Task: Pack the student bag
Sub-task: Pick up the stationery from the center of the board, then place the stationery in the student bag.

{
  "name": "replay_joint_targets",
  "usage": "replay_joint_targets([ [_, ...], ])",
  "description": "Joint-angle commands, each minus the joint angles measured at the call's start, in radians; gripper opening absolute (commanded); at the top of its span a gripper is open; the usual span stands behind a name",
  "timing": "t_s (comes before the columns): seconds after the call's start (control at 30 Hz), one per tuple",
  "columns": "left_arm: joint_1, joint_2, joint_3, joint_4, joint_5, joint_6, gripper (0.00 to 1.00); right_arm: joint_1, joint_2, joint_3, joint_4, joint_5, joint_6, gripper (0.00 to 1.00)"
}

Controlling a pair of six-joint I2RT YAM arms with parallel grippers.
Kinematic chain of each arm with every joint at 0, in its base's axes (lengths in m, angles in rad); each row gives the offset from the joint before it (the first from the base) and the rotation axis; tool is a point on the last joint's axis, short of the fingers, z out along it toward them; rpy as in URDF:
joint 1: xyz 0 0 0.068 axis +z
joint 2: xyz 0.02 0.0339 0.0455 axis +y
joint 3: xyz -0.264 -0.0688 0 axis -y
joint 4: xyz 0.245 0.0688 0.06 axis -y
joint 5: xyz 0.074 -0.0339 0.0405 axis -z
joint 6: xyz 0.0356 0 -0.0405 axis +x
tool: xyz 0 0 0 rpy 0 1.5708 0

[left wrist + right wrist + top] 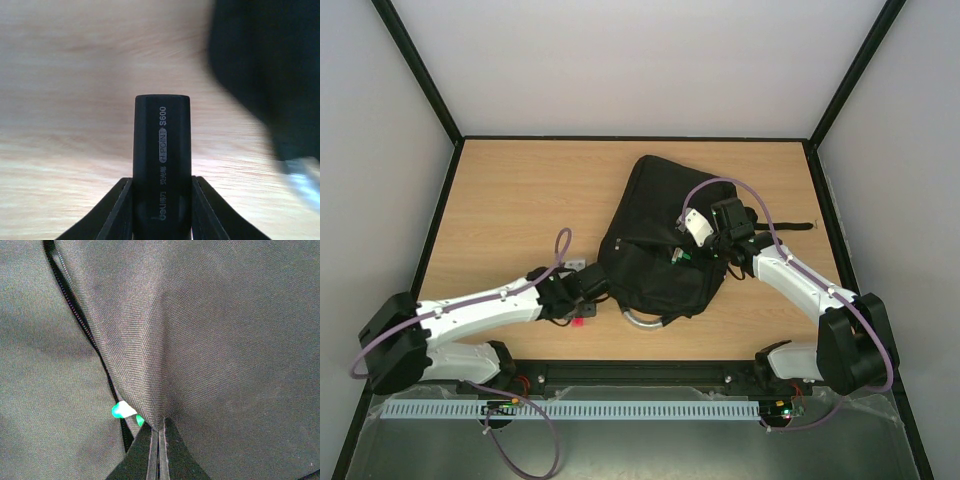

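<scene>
We clamp a marker (162, 145) in the left gripper (162, 181), student bag (225, 340) fabric in the right gripper (159, 432); slipping fabric could block insertion.

The left arm (480, 310) lies low, stretched to the right. The left gripper (162, 179) clamps a pen (162, 145) between its fingers. The right arm (800, 285) reaches forward and inward with its wrist bent down. The right gripper (159, 429) is pressed closed, seemingly pinching a fold of the bag (225, 340).
</scene>
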Motion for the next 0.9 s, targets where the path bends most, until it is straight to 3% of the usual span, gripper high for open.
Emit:
replay_joint_targets([
  [0.0, -0.050, -0.052, 0.129, 0.018, 0.008, 0.100, 0.11, 0.009, -0.004, 0.011, -0.057, -0.058, -0.003, 0.01],
  [0.17, -0.057, 0.025, 0.217, 0.212, 0.188, 0.282, 0.11, 0.009, 0.000, 0.011, -0.058, -0.056, -0.002, 0.01],
  [0.33, -0.056, 0.219, 0.367, 0.262, 0.259, 0.393, 0.09, 0.009, 0.000, 0.010, -0.058, -0.058, 0.001, 0.01],
  [0.67, -0.024, 0.555, 0.615, 0.214, 0.243, 0.453, 0.07, 0.009, -0.004, 0.009, -0.058, -0.058, 0.003, 0.01],
  [0.87, 0.020, 0.637, 0.691, 0.214, 0.196, 0.436, 0.06, 0.009, -0.004, 0.010, -0.058, -0.057, 0.003, 0.01],
])
